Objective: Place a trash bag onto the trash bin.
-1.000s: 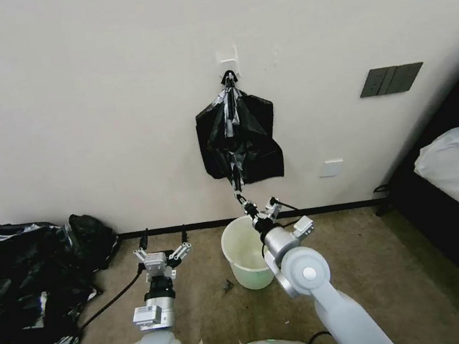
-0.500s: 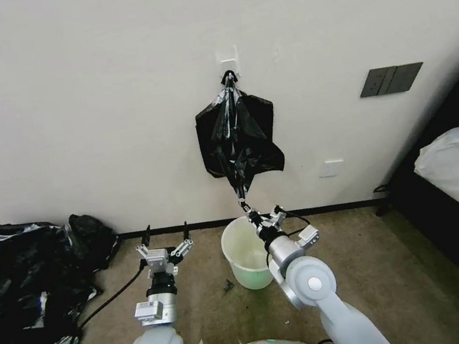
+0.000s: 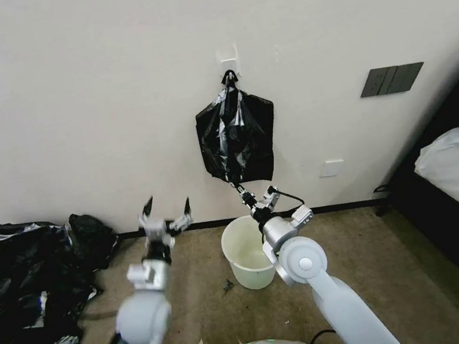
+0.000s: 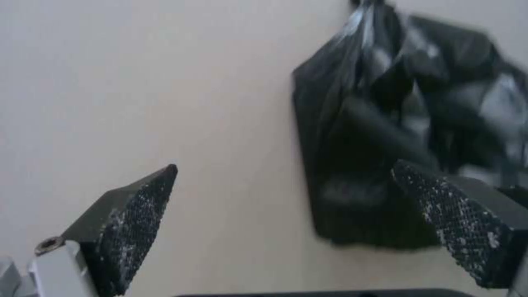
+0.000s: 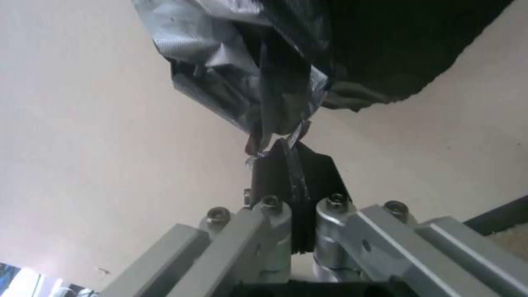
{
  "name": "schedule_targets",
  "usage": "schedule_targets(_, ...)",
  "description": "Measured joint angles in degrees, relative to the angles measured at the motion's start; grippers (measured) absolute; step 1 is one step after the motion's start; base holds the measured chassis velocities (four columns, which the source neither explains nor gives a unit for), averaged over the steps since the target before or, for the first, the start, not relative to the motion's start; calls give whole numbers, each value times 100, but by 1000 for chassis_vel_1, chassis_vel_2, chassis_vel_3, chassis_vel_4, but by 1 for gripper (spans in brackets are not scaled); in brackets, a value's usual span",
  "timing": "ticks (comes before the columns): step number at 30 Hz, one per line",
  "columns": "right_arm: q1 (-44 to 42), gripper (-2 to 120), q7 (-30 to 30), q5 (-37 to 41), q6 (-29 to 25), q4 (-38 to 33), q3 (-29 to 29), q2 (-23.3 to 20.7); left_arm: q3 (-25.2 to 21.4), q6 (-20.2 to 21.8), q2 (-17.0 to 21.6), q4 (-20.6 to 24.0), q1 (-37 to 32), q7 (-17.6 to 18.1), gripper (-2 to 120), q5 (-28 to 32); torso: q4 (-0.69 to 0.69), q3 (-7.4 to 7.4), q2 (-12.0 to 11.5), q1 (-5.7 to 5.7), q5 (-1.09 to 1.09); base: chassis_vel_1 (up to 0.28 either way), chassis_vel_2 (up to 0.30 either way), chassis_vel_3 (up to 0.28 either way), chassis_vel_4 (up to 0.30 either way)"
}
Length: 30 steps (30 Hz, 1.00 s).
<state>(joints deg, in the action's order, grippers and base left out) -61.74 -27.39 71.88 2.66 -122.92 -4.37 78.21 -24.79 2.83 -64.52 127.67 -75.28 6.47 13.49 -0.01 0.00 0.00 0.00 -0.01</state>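
Heap of black sheeting (image 3: pixel 25 282) on the floor at far left; your left gripper (image 3: pixel 167 213) is raised in front of the wall, fingers (image 4: pixel 137 222) spread wide, holding nothing; trash bin (image 3: pixel 247 253) stands upright on the carpet by the wall; your right gripper (image 3: pixel 249 193) is just above the bin's rim, pressed together on the bottom tip of the trash bag (image 3: pixel 237 135); bag hangs from the wall hook (image 3: pixel 229 73).

1. Even, soft indoor light; no hard shadows on the wall (image 3: pixel 83 102).
2. The left arm (image 3: pixel 141 310) is smeared by motion blur.
3. Past the left gripper (image 4: pixel 286 222), the trash bag (image 4: pixel 407 136) looks soft, with grey glare patches.
4. Head view bends at its edges.
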Motion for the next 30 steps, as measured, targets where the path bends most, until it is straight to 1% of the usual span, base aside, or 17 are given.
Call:
schedule_targets(2,-17,0,0,-55,5,24,5,15,212,199,286,-151,490,12,100,281,0,0,0,0,1,0,0,0,0)
schedule_targets(3,-27,0,1,-80,7,36,5,22,417,295,426,-303,854,20,100,403,1,0,0,0,0,0,0,0,0)
schedule_targets(4,-30,0,1,-92,9,43,5,27,537,336,484,-380,1038,20,100,443,2,1,0,0,-1,0,0,0,0)
schedule_targets(5,-30,0,1,-92,9,43,5,27,537,336,484,-380,1038,20,100,443,2,1,0,0,-1,0,0,0,0)
schedule_targets(7,-34,0,3,-117,17,60,4,45,935,485,617,-637,1671,17,100,510,1,0,0,0,1,0,0,0,0)
schedule_targets(9,-32,0,8,-141,24,77,12,63,1380,593,659,-888,2243,3,100,523,-1,1,0,0,0,0,0,0,0)
schedule_targets(10,-32,0,8,-141,24,77,12,63,1380,593,659,-888,2243,3,100,523,-1,1,0,0,0,0,0,0,0)
schedule_targets(13,-18,0,16,-180,33,86,29,78,1935,747,657,-1148,2798,-65,100,546,0,0,0,0,1,0,0,0,0)
schedule_targets(14,-18,0,16,-180,33,86,29,78,1935,747,657,-1148,2798,-65,100,546,0,0,0,0,1,0,0,0,0)
schedule_targets(16,-14,0,18,-190,34,83,32,73,2202,879,612,-1331,3069,-118,100,552,1,0,0,0,1,0,0,0,0)
schedule_targets(18,-29,0,19,-200,34,58,31,62,2374,992,544,-1522,3276,-141,100,480,1,1,0,0,1,0,0,0,0)
schedule_targets(19,-29,0,19,-200,34,58,31,62,2374,992,544,-1522,3276,-141,100,480,1,1,0,0,1,0,0,0,0)
schedule_targets(23,-80,0,19,-237,35,-1,6,34,2642,1094,449,-1883,3693,-192,100,350,1,0,0,0,1,0,0,0,0)
schedule_targets(24,-80,0,19,-237,35,-1,6,34,2642,1094,449,-1883,3693,-192,100,350,1,0,0,0,1,0,0,0,0)
schedule_targets(27,-105,0,19,-245,35,-15,-37,40,2771,1190,400,-2094,4048,-230,100,331,1,0,0,0,2,0,0,0,0)
schedule_targets(28,-105,0,19,-245,35,-15,-37,40,2771,1190,400,-2094,4048,-230,100,331,1,0,0,0,2,0,0,0,0)
schedule_targets(30,-110,0,19,-247,34,-15,-39,48,2865,1321,384,-2226,4256,-241,100,318,1,0,-1,0,1,0,0,0,0)
